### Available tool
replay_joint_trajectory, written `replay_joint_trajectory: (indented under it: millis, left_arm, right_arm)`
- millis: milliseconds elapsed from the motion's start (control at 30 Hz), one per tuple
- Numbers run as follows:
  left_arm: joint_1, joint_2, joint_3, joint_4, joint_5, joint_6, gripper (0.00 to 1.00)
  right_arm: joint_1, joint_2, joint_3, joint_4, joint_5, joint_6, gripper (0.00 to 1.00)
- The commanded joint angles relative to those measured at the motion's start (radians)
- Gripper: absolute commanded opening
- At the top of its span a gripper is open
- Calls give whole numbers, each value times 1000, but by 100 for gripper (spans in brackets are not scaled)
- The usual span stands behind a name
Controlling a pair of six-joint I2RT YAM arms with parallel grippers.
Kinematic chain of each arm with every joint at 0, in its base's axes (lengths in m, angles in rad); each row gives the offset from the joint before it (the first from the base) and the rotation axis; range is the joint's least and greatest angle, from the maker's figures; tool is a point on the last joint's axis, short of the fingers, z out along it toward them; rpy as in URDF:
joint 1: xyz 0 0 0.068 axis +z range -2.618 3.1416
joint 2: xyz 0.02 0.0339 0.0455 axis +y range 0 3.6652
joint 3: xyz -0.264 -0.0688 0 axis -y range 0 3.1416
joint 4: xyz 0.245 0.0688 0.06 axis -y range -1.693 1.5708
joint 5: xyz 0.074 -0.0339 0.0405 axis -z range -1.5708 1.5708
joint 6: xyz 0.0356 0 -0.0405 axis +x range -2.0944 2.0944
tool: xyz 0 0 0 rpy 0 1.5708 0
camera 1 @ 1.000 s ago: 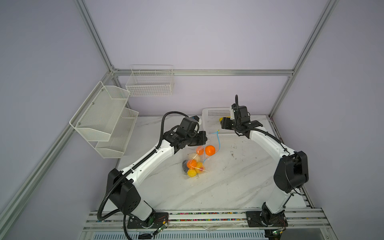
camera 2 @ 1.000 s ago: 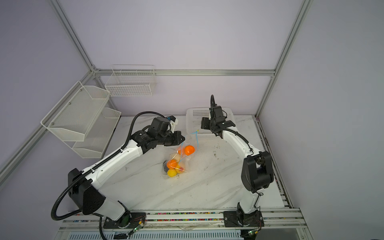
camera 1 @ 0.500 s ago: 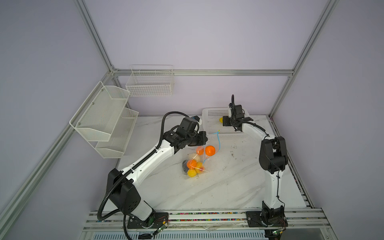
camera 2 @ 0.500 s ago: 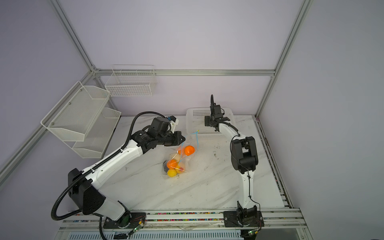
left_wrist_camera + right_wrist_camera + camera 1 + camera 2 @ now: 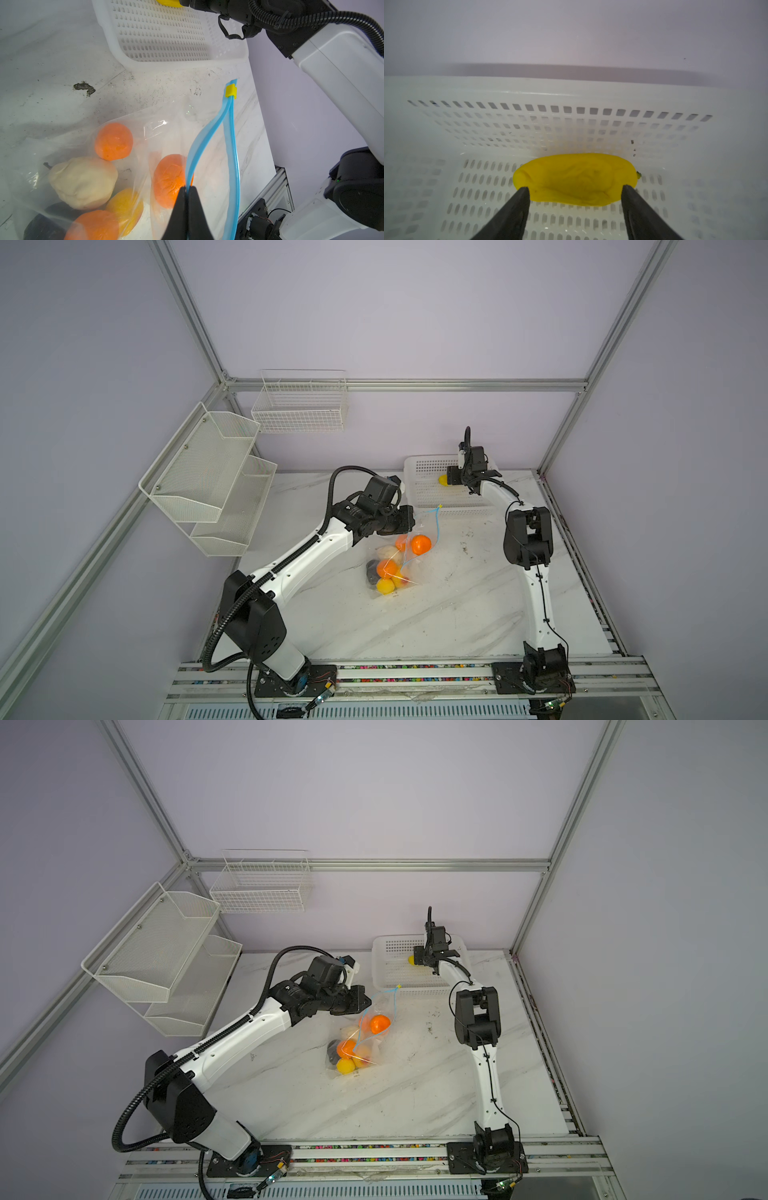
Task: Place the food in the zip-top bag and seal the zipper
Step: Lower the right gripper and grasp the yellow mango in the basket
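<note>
The clear zip-top bag (image 5: 424,524) lies mid-table, its mouth lifted. Inside it are orange balls (image 5: 113,141), a cream bulb (image 5: 83,181), a yellow fruit (image 5: 126,204) and a dark lump (image 5: 371,571). My left gripper (image 5: 188,188) is shut on one light-blue strip of the zipper (image 5: 232,145), whose two strips stand apart below the yellow slider (image 5: 231,90). An elongated yellow fruit (image 5: 575,178) lies in the white basket (image 5: 428,493). My right gripper (image 5: 574,188) is open just short of it.
The white perforated basket stands at the back right, against the wall. A two-tier mesh shelf (image 5: 208,485) hangs on the left wall and a wire basket (image 5: 299,406) on the back wall. A dark stain (image 5: 84,87) marks the tabletop.
The right arm has folded at the elbow and pushed its gripper deeper into the basket, close to the yellow fruit, its jaws slightly wider. The left arm and bag have not moved.
</note>
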Motion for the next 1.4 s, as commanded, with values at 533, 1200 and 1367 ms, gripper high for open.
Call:
replay_joint_trajectory:
  millis: [533,1200,1367]
  left_arm:
    - [7,25,100,-12,-4,9,0]
    - [8,25,87,-4,8,10,0]
    - [7,19,78,-1,12,10,0]
  right_arm:
    - [-45,174,178,32,-165,37,82]
    - [-49,-18,-88,19,-248,105,79]
    - [-44,-78,-160,48,-299,125,78]
